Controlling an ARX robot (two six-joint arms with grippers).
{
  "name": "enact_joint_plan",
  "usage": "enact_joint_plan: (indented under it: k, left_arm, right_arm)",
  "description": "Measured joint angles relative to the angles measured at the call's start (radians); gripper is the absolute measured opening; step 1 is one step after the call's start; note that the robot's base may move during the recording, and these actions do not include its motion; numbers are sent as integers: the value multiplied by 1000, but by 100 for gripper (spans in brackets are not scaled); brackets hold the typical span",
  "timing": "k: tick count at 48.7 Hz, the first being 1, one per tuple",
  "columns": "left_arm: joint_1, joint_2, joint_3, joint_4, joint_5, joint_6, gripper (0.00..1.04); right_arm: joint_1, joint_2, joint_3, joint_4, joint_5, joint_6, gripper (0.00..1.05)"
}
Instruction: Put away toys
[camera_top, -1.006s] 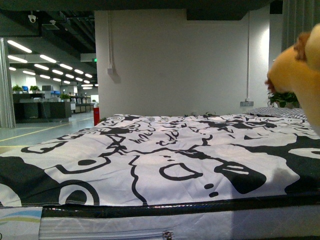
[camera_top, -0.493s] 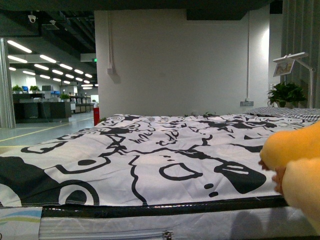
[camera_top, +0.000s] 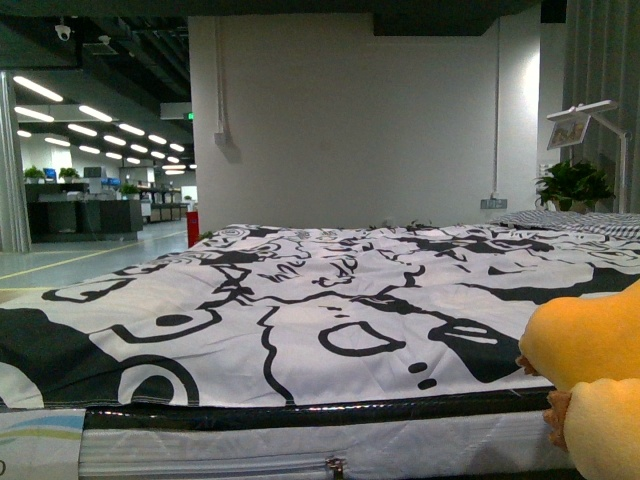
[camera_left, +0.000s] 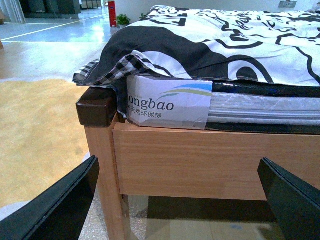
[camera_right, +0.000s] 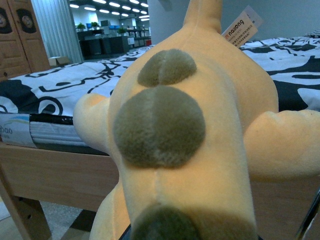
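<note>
Steady plush toy (camera_top: 585, 345) clear of near right edge of bed (camera_top: 300, 300); left tool (camera_left: 179, 167) spread apart, empty; right tool hidden, state untellable.

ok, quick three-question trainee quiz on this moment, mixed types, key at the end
1. True or false: the plush toy lies in the middle of the bed.
2. What sits between the fingers of the left tool? A) the plush toy B) nothing C) a pillow
3. Fill in: the bed cover is printed in black and ___.

Key: 1 false, it shows at the front view's lower right, by the bed's near edge; 2 B; 3 white.
</note>
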Motion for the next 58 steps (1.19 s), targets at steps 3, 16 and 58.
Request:
enact_joint_plan:
  k: [3,16,58]
  left_arm:
    - [0,0,0,0,0,0,99]
    - [0,0,0,0,0,0,99]
    - [-1,0,0,0,0,1,99]
  right_arm:
    - [0,-2,0,0,1,0,7]
    - [0,-2,0,0,1,0,7]
    - [3,-5,0,-1,5,0,7]
